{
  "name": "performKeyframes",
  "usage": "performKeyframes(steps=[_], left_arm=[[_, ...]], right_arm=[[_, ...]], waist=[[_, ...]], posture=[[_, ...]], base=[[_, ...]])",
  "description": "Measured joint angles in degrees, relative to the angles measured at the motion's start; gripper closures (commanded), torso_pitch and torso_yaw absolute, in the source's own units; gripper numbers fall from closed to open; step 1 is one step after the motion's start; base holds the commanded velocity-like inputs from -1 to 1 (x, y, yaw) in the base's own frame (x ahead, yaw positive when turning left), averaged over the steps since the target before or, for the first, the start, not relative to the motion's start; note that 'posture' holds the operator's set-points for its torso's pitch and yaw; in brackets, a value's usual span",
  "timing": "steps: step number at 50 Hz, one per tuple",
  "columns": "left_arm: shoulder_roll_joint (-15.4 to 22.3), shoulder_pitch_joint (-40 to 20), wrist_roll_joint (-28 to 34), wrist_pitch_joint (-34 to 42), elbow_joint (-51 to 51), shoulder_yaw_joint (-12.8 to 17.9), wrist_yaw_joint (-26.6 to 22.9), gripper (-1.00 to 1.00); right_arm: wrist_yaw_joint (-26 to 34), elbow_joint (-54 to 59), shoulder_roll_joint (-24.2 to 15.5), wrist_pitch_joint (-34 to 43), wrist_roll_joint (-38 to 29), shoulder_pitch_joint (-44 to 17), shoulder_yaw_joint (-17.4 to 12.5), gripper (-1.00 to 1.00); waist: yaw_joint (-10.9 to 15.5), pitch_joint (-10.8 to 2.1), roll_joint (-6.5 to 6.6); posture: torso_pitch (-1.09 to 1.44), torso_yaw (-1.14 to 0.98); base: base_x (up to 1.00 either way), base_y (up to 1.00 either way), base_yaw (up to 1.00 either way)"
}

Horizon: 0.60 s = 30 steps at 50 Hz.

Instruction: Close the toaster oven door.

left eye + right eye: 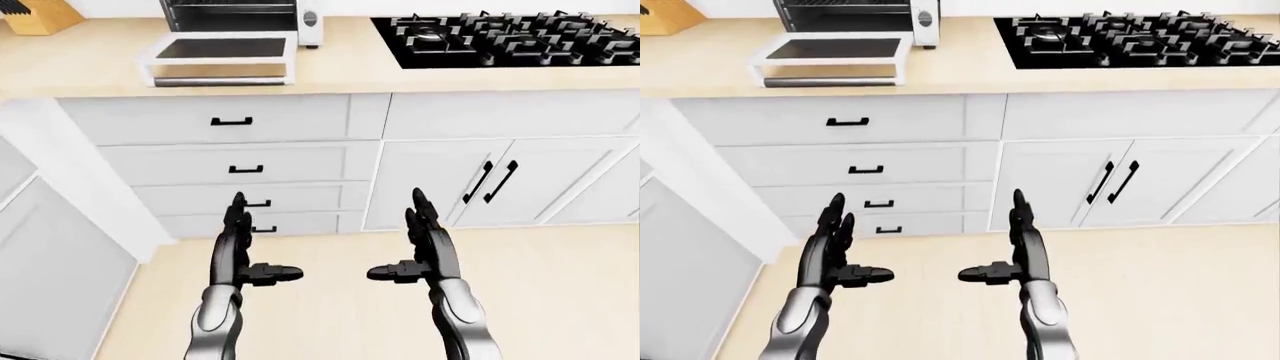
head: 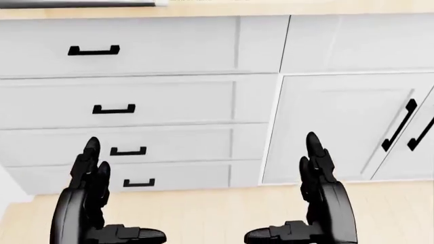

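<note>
Both hands — left hand [image 1: 243, 251], right hand [image 1: 425, 247] — hover fingers spread, holding nothing, low before the drawers [image 1: 232, 169]. Beyond, on the counter [image 1: 340, 71] at upper left, the toaster oven [image 1: 240, 16] sits — its door [image 1: 220, 58] folded down flat.

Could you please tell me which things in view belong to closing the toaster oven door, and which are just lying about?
Belongs to the job:
toaster oven
its open door, folded down flat
left hand, open
right hand, open

Just there:
knife block
stove
drawers
cabinet doors
</note>
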Motion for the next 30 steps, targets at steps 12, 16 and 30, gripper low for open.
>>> performKeyframes(steps=[12, 16, 30], left_arm=[[2.2, -3.4, -3.4, 5.0, -3.4, 4.1, 1.1, -1.0], [3.5, -5.2, -3.0, 5.5, -3.4, 5.4, 1.3, -1.0], [7.8, -10.4, -5.5, 13.3, -10.7, 10.3, 2.0, -1.0]], right_arm=[[0.9, -3.5, -2.5, 4.3, 1.3, -3.9, -3.9, -1.0], [1.7, -4.7, -3.2, 6.0, 1.3, -5.0, -4.4, -1.0], [2.8, -11.8, -7.4, 14.0, 3.0, -10.5, -9.1, -1.0]], waist=[[0.0, 0.26, 0.01], [-0.1, 0.52, 0.08], [0.0, 0.73, 0.12]], posture=[[0.0, 0.0], [0.0, 0.0], [0.0, 0.0]], base=[[0.0, 0.0, 0.0], [0.0, 0.0, 0.0], [0.0, 0.0, 0.0]])
